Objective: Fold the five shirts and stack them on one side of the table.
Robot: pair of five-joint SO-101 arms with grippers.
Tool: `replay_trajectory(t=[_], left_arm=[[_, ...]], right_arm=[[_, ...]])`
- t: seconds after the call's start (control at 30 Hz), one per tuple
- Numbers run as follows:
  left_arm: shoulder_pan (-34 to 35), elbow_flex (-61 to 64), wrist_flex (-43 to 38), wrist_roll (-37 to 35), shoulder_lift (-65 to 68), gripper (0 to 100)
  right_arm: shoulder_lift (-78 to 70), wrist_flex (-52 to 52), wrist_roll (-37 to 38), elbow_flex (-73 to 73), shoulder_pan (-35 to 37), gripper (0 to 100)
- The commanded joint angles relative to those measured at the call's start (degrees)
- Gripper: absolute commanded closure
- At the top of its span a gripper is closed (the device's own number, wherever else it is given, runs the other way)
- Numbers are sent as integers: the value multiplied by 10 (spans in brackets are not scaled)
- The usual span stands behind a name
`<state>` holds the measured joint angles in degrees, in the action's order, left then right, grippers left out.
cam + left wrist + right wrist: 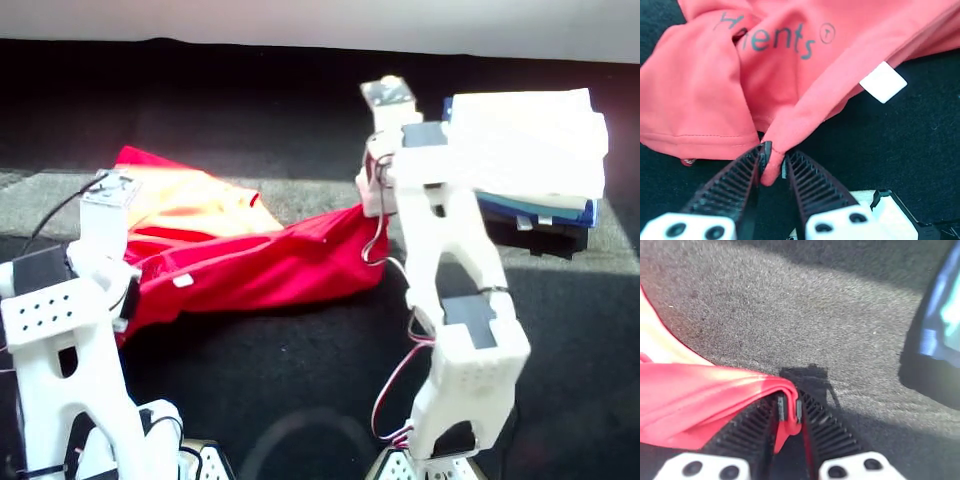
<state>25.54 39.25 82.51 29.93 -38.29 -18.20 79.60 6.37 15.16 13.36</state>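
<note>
A red shirt lies stretched across the dark table between the two arms, its far part sunlit. My left gripper is shut on a bunched fold of the red shirt at its left end; a white tag hangs from the cloth nearby. Over at the shirt's right end, my right gripper is shut on a pinched edge of the red shirt. In the high view the left gripper and the right gripper are each hidden behind their own arm.
A stack of folded shirts, white on top with blue and dark ones under it, sits at the far right of the table. Its blue edge shows beside the right gripper. Dark carpet-like table surface lies in front.
</note>
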Motion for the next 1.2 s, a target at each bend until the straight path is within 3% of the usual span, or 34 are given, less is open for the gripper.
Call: replay_trajectory(t=[0.0, 0.27, 0.5, 0.73, 1.17], left_arm=[[-52, -78, 17, -47, -11, 991], [-121, -365, 128, -82, 115, 991], [-157, -601, 185, -105, 258, 991], [-213, -621, 185, -105, 213, 991], [-215, -626, 184, -101, 65, 991]], right_arm=[[103, 7, 0, 9, -33, 991], [266, -2, 6, 15, -85, 992], [375, -42, 70, 15, -103, 992], [421, -54, 73, 15, -148, 992], [540, -156, 73, 15, -190, 992]])
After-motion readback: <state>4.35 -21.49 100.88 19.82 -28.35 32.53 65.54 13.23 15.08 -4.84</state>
